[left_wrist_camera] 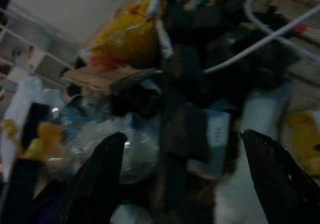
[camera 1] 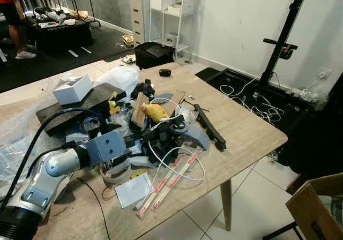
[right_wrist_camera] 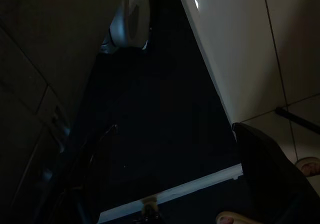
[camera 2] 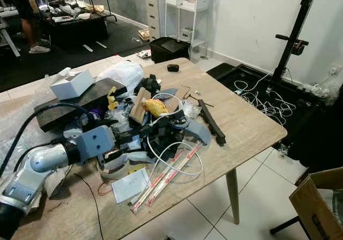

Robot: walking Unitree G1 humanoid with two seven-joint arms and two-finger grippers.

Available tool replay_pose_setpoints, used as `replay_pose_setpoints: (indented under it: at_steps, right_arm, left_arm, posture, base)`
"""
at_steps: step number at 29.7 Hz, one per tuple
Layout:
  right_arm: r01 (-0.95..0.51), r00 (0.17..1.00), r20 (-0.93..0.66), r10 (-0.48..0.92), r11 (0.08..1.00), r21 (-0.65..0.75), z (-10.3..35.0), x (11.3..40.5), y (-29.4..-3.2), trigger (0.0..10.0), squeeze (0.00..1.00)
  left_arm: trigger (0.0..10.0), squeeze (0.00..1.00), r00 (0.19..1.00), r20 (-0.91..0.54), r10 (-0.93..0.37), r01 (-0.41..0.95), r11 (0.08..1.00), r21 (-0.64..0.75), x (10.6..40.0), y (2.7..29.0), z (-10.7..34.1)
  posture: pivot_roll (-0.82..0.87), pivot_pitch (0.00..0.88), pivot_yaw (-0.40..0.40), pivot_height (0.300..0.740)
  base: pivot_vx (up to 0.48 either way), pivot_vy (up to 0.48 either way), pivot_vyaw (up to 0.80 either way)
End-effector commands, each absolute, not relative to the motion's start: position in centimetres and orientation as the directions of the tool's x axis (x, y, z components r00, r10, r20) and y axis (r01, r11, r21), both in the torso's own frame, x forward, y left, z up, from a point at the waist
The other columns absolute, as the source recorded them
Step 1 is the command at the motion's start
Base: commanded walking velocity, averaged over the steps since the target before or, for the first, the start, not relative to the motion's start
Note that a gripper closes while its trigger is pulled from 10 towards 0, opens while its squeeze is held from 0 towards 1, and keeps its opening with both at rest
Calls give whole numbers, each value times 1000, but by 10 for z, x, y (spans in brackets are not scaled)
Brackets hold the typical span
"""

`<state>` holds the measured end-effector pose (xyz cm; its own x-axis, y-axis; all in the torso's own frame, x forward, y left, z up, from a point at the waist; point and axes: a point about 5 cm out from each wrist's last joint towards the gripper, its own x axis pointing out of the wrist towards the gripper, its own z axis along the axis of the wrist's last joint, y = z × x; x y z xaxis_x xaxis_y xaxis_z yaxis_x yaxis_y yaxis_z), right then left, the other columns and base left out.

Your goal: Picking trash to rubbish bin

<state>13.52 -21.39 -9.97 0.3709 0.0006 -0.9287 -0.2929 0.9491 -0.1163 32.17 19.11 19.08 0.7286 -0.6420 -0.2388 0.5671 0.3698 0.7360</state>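
In the left eye view, the left gripper reached into the trash pile in the middle of the wooden table, near a yellow wrapper and a white cable. A cardboard box stood on the floor at the right.

In the left wrist view, the black fingers stood apart above the clutter, holding nothing.

In the right wrist view, the right gripper hung in shade over floor tiles, its fingers apart.

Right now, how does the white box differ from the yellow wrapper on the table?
The white box is rigid and square-edged; the yellow wrapper is soft and crumpled. The box sits on top of a dark slab at the far left of the pile, apart from the left gripper; the wrapper lies in the middle of the clutter, ahead of its open fingers. Both rest on the table.
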Motion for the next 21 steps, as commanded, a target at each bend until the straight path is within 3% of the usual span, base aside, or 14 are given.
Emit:
replay_pose_setpoints:
  at_steps: [1,6,11,15,16,17,18,20,21]
  right_arm:
    - [-293,344,-939,0,950,-107,-103,127,-213,10000,0]
    - [-295,343,-939,0,949,-108,-103,126,-213,10000,0]
    - [-298,343,-939,-2,948,-110,-103,126,-214,10000,0]
    - [-300,343,-939,-2,947,-112,-103,126,-214,10000,0]
    - [-300,343,-939,-2,947,-112,-103,126,-214,10000,0]
    - [-301,344,-939,-2,947,-112,-103,127,-214,10000,0]
    - [-301,345,-939,-2,947,-112,-103,127,-213,10000,0]
    - [-301,346,-938,-1,947,-112,-103,127,-213,10000,0]
    - [-301,346,-938,-1,947,-112,-103,127,-213,10000,0]
  left_arm:
    - [10000,0,702,-302,-645,608,320,727,317,186,180]
    - [10000,0,695,-329,-639,620,300,725,317,182,174]
    - [10000,0,742,-343,-576,578,291,762,325,181,169]
    - [9843,0,817,-253,-517,467,337,818,336,180,174]
    - [8941,0,832,-233,-504,439,340,832,338,179,176]
    - [7176,0,843,-219,-492,413,330,848,339,178,176]
    - [3922,0,851,-208,-483,396,326,859,340,178,176]
    - [3922,0,856,-201,-477,384,323,865,341,177,176]
    - [0,0,855,-204,-476,384,319,866,341,177,175]
  posture:
    - [-123,127,39,740]
    - [-124,128,38,740]
    - [-122,127,38,740]
    - [-122,126,38,740]
    - [-122,126,38,740]
    - [-122,126,38,740]
    - [-122,126,38,740]
    - [-122,126,38,740]
    - [-123,121,38,740]
  base:
    - [0,0,0]
    - [0,0,0]
    - [0,0,0]
    - [0,0,0]
    - [0,0,0]
    - [0,0,0]
    - [0,0,0]
    - [0,0,0]
    - [0,0,0]
